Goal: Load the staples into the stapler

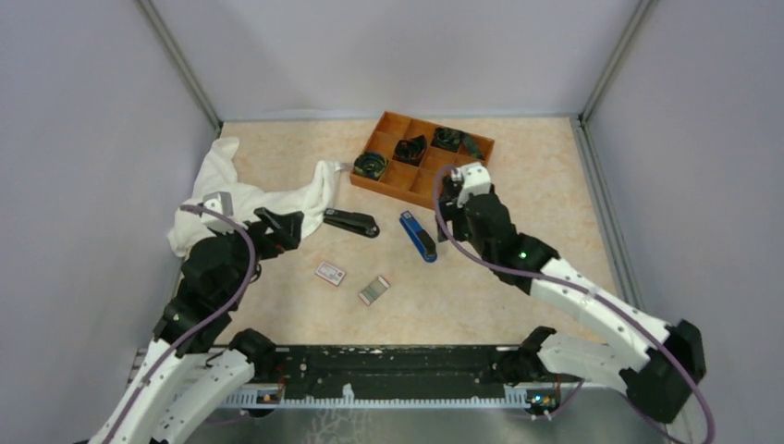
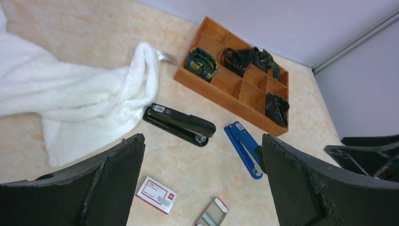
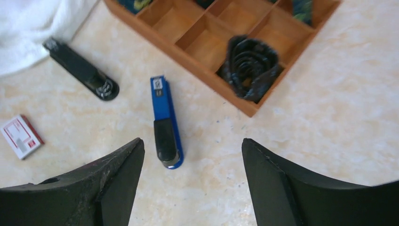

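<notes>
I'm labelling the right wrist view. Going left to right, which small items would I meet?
white carton → black stapler → blue stapler → dark coiled item in the wooden tray. The tray itself overlaps too much to place.

**A:** ok quick headcount, what's actually on the desk (image 1: 305, 314)?

**B:** Two staplers: one black stapler (image 1: 351, 222), one blue-and-black stapler (image 1: 418, 237). Two staple boxes as well: one white carton (image 1: 330, 272) with a red label, one open box of staples (image 1: 373, 289).

**A:** and the other stuff?

**B:** One white towel (image 1: 240, 194), one wooden tray (image 1: 388, 190), and four dark rolled bundles (image 2: 201, 63) in it, far as I can tell.
</notes>
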Controlling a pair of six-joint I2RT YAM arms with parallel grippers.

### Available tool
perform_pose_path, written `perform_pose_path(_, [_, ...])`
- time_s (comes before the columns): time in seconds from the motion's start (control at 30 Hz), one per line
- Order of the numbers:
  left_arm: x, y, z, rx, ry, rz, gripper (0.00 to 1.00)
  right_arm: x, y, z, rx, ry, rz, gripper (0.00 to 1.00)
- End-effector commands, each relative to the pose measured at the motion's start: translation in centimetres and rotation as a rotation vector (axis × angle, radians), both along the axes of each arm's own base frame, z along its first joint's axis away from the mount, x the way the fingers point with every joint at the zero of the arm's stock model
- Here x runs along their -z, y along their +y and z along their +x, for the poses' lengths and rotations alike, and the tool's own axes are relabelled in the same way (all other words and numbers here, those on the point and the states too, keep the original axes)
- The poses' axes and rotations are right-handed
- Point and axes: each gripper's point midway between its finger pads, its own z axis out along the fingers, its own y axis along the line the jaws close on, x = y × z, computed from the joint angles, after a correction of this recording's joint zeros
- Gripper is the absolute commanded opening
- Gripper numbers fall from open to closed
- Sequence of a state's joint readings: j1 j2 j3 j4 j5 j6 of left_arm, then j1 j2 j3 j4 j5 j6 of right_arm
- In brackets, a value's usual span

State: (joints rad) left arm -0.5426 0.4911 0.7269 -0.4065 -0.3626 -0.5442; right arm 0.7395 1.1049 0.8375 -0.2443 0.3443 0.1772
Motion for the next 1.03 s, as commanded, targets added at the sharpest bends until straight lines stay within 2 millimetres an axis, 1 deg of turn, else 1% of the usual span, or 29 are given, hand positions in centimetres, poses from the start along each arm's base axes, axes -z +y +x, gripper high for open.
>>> perform_pose_path(0.0, [-2.0,2.5,-1.3,-0.037,-0.063,0.115,0.99,-4.8,-4.5,-1.2,0.163,-0.170,0.096,0.77])
perform_pose_path(0.07, [-2.6,3.1,-1.8,-0.051,-0.090,0.119,0.99,-6.5,-6.3,-2.1,0.204,-0.240,0.143,0.79])
perform_pose_path(0.13, [-2.8,3.7,-2.1,-0.072,-0.113,0.117,0.99,-7.8,-7.7,-2.9,0.233,-0.303,0.186,0.80])
perform_pose_path(0.23, [-3.0,4.5,-2.5,-0.100,-0.143,0.112,0.99,-8.3,-9.4,-3.9,0.269,-0.363,0.234,0.82])
perform_pose_path(0.33, [-3.2,5.0,-2.6,-0.122,-0.164,0.106,0.99,-8.6,-10.1,-4.4,0.285,-0.398,0.275,0.83])
perform_pose_path(0.47, [-2.8,5.3,-2.6,-0.140,-0.175,0.105,0.99,-8.2,-10.2,-4.6,0.283,-0.412,0.293,0.84])
perform_pose_path(0.8, [-2.5,5.2,-2.5,-0.134,-0.177,0.112,0.99,-7.5,-9.7,-4.1,0.278,-0.401,0.272,0.85])
perform_pose_path(1.0, [-2.5,5.0,-2.5,-0.122,-0.177,0.114,0.99,-7.5,-9.7,-4.0,0.282,-0.403,0.274,0.86])
